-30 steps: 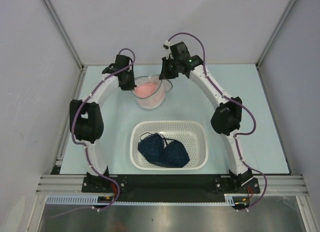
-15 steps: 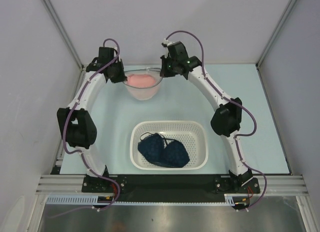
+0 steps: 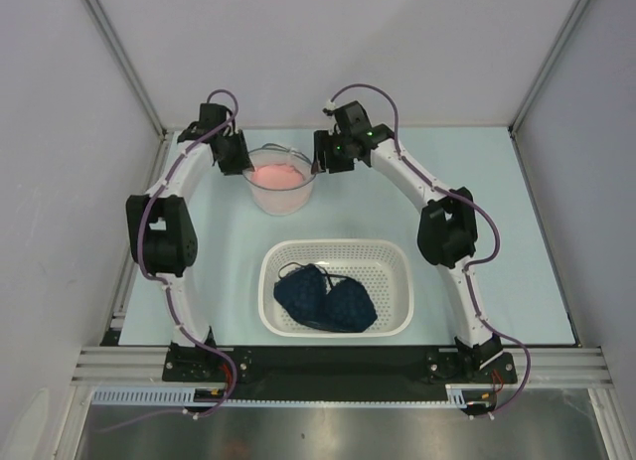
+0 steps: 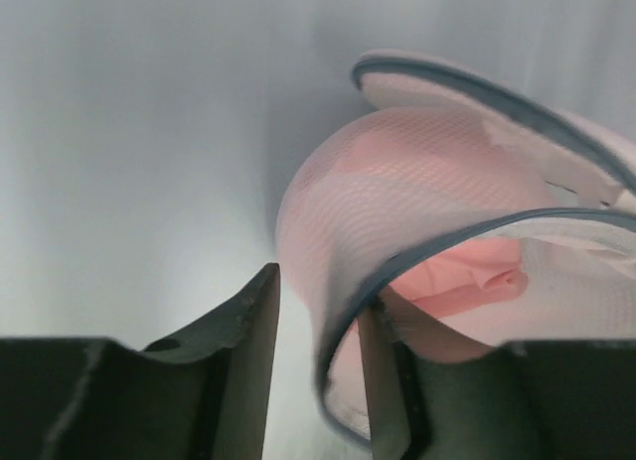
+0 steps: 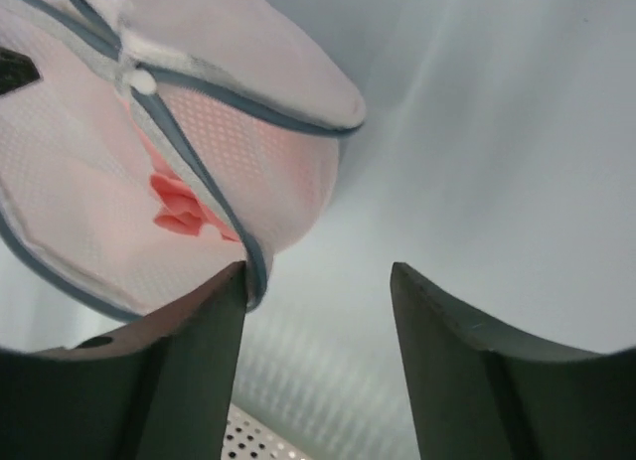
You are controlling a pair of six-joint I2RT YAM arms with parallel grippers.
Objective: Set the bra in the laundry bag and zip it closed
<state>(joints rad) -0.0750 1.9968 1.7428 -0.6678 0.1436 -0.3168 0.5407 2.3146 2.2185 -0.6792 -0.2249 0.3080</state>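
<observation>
The laundry bag (image 3: 282, 187), a white mesh pouch with a grey zip rim, stands at the back of the table, its mouth open upward. A pink bra (image 3: 279, 172) lies inside it. My left gripper (image 3: 238, 160) is at the bag's left rim. In the left wrist view this gripper (image 4: 320, 301) is open, and the bag (image 4: 397, 172) has its rim hanging loose between the fingers, against the right one. My right gripper (image 3: 323, 160) is at the bag's right rim. Seen from the right wrist, it (image 5: 318, 281) is open, and the bag (image 5: 248, 82) touches only its left finger.
A white perforated basket (image 3: 399, 273) sits in the middle of the table near the arm bases. A dark blue bra (image 3: 326, 299) lies in it. The basket's edge (image 5: 253, 435) shows at the bottom of the right wrist view. Grey walls enclose three sides.
Both grippers have gone from shut to open and let go of the bag's rim. The bag, stretched wide half a second ago, has sunk back into a narrower shape.
</observation>
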